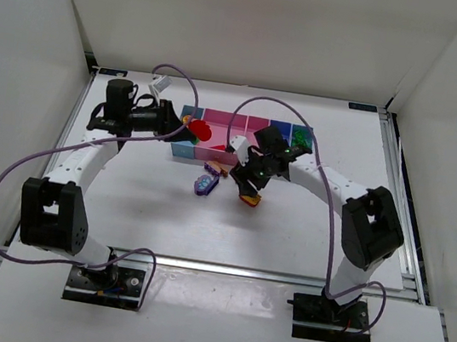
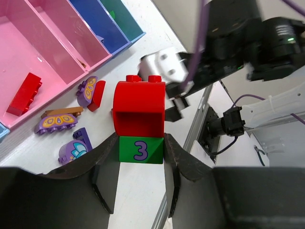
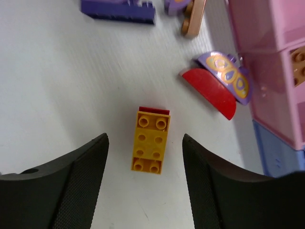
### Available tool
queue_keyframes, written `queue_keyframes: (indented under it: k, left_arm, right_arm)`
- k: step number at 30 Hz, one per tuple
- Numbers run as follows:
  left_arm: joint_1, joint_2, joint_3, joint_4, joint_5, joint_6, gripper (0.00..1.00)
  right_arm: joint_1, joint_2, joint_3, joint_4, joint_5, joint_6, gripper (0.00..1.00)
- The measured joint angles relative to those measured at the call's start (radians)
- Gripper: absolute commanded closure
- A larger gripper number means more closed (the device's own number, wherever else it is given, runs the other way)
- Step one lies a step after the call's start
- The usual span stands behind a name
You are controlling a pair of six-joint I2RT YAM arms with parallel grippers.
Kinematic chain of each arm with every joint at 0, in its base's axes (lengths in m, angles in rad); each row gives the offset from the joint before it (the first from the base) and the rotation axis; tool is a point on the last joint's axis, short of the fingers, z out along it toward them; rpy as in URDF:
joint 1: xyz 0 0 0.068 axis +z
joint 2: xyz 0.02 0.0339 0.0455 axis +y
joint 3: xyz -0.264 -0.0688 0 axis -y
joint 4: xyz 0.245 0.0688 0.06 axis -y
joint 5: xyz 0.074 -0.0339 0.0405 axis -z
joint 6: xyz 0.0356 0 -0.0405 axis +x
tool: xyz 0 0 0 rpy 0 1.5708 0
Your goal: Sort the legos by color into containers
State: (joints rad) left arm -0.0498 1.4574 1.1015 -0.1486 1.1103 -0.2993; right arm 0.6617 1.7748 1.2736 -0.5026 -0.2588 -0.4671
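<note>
Left gripper pinches green-and-red stack. Right gripper, spread, frames yellow brick; red half-round piece lies near.

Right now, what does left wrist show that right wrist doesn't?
Left wrist only: red arch brick on a green 3 brick, clamped in the left jaws; a red brick in the pink bin. Right wrist only: orange brick on the table between the open right jaws. Both: purple butterfly piece against a red half-round, beside the pink bin.
</note>
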Motion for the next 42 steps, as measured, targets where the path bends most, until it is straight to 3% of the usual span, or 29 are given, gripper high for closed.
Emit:
queue_keyframes:
  k: [9,14,18,28,42]
  left_arm:
    - [-0.002,0.001,0.004,-0.01,0.013,0.064,0.9]
    - [-0.026,0.004,0.033,-0.074,0.024,0.149,0.9]
    - [-0.046,0.032,0.053,-0.092,0.111,0.181,0.9]
    - [-0.101,0.175,0.14,-0.117,0.311,0.209,0.9]
    - [-0.198,0.19,0.224,-0.105,0.335,0.214,0.9]
  right_arm:
    - [-0.042,-0.168,0.054,-0.04,-0.166,0.109,0.29]
    - [-0.229,-0.19,0.152,-0.022,-0.37,0.283,0.27]
    - [-0.327,-0.158,0.221,0.075,-0.558,0.451,0.25]
    - [-0.311,0.013,0.367,0.227,-0.877,0.727,0.22]
    - [-0.196,0.018,0.393,0.163,-0.956,0.671,0.16]
